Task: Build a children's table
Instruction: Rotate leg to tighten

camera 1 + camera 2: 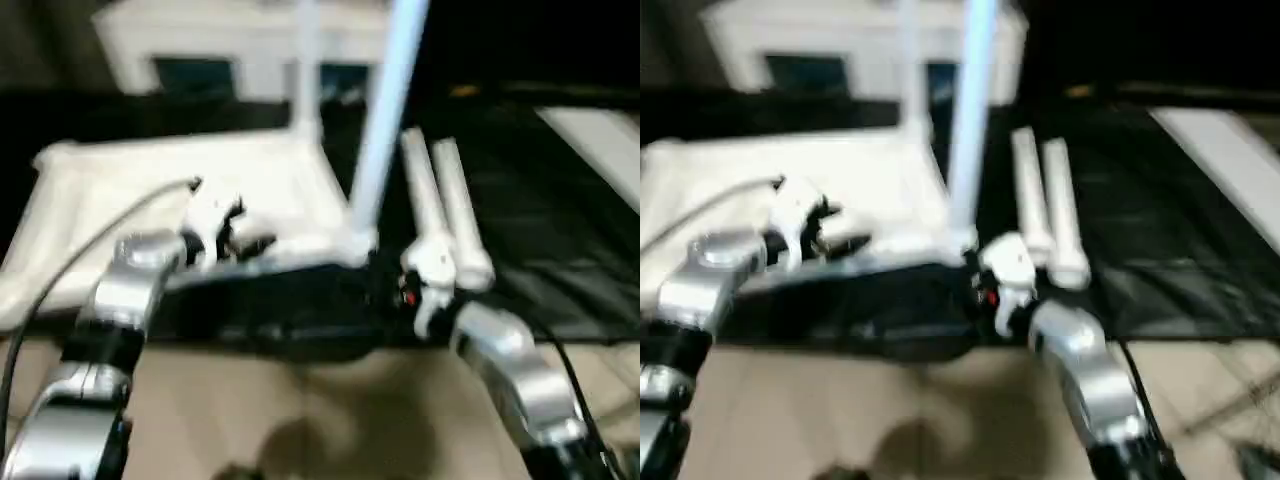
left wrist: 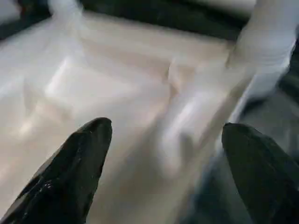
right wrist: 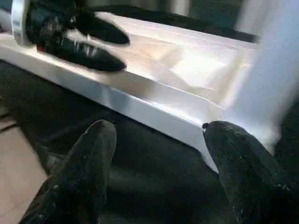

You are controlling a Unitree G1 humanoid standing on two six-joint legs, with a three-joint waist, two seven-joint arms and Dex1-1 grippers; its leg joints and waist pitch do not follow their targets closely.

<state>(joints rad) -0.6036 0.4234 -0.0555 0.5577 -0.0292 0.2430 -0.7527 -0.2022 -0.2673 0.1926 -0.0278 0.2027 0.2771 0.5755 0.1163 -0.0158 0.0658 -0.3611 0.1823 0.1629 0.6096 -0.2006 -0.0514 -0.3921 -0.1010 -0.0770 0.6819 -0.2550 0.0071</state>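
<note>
The children's table lies upside down, its white ribbed top (image 1: 120, 200) on a black mat. Two white legs stand upright in its corner sockets, one at the near right corner (image 1: 385, 110) and one behind it (image 1: 307, 70). Two loose legs (image 1: 445, 205) lie side by side on the mat just right of the top. My left gripper (image 2: 163, 154) hovers open over the underside near the front edge, nothing between its fingers. My right gripper (image 3: 161, 154) is open in front of the near right corner, beside the upright leg's base. The right wrist view also shows my left gripper (image 3: 93, 42).
A white cabinet with dark glass doors (image 1: 230, 40) stands behind the table. The black mat (image 1: 560, 230) stretches to the right, with a pale panel (image 1: 600, 140) at its far right. Tan floor (image 1: 300, 410) lies in front, between my forearms.
</note>
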